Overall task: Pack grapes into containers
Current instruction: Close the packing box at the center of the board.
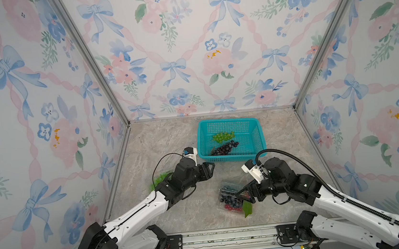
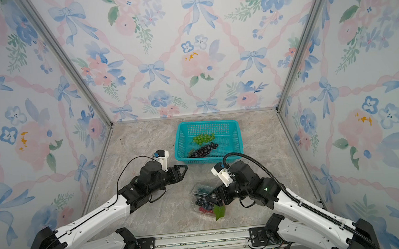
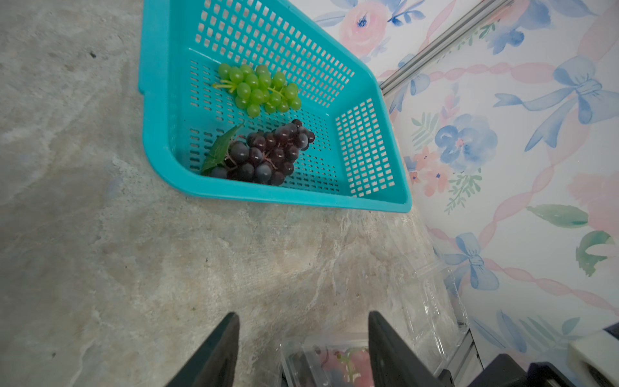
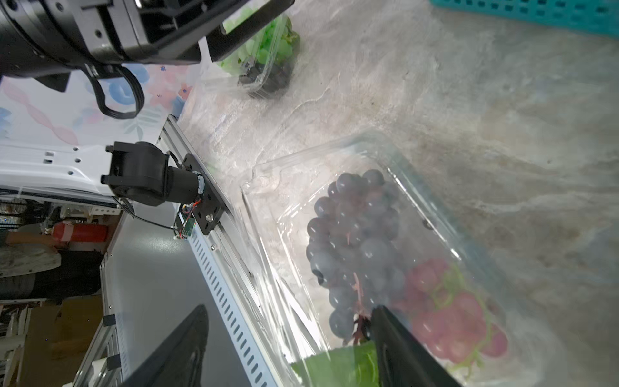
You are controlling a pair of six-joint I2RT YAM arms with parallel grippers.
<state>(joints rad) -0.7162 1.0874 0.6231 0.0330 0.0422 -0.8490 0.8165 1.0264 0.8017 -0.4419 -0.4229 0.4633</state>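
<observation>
Pincer L (image 3: 303,315) agape, empty, over table (image 3: 100,234); pincer R (image 4: 288,306) agape astride container (image 4: 318,150) edge w/ dark grapes (image 4: 355,228) inside

Top views: sat high at the front, looked down toward the back wall (image 1: 187,56).
Left wrist: faced the basket (image 3: 154,134), near.
Right wrist: faced the container (image 4: 294,187), close.
Shared: both top views also showed the basket.

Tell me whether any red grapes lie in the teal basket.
No: the left wrist view shows the basket holding only a green bunch and a dark purple bunch.
</observation>
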